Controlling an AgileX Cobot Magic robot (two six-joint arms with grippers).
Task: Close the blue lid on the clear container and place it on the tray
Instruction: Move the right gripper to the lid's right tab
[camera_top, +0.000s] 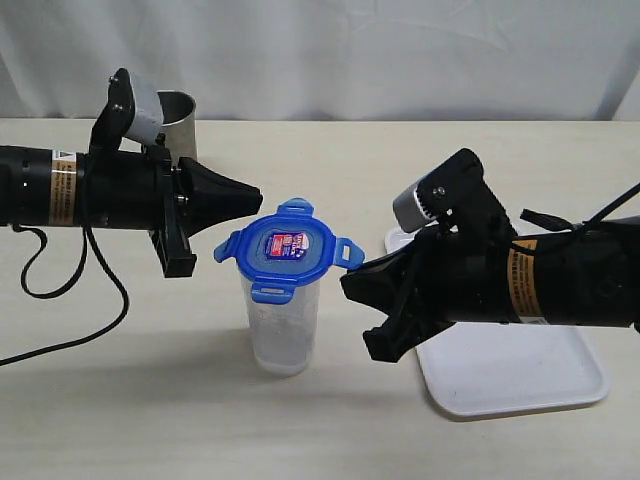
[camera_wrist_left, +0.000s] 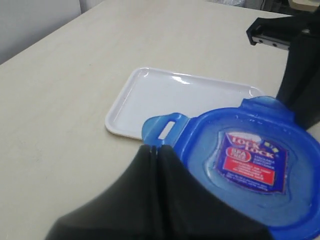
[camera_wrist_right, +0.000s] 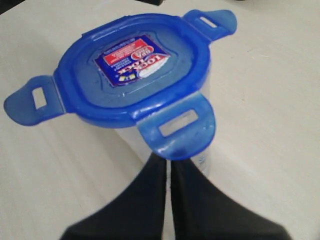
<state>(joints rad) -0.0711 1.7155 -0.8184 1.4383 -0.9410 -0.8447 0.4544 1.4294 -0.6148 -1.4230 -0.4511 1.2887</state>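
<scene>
The blue lid (camera_top: 287, 247) sits on the clear container (camera_top: 283, 330); both arms reach in level, left fingers (camera_top: 225, 195) and right fingers (camera_top: 378, 280) pressed together (holding nothing), tips beside its flaps.

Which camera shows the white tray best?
Left wrist view: nearly the whole tray shows, one edge behind the blue lid. In the exterior view the right arm covers much of it; the right wrist view misses it.

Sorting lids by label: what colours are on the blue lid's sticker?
The sticker is red, white and blue; right wrist view.
</scene>
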